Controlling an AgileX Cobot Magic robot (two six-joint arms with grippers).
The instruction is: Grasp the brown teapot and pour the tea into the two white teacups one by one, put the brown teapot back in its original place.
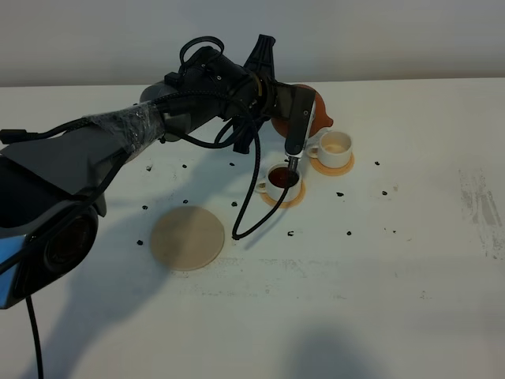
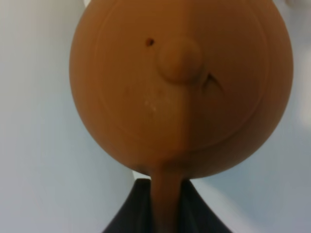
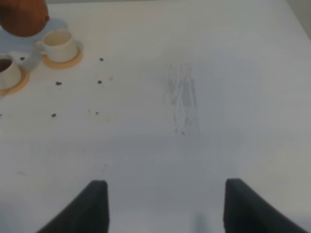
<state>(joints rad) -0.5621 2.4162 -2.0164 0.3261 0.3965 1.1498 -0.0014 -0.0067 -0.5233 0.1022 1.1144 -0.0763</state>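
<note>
Left gripper (image 2: 165,208): clamped on loop handle of squat reddish-brown clay teapot (image 1: 321,109), raised far-centre.
Right gripper (image 3: 165,206): spread, empty.
Small white ceramic teacup (image 1: 335,144), far right: looks unfilled; misaligned spout would spill.

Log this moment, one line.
left gripper: shut on brown teapot, airborne | near teacup: has tea | far teacup: looks empty | right gripper: open

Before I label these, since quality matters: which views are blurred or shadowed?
Exterior high view: fairly sharp, the left arm casts a soft shadow on the table beside the pale coaster. Left wrist view: the brown teapot fills the frame, blurred, one side darker. Right wrist view: evenly lit, the right end effector dark and soft-edged.
</note>
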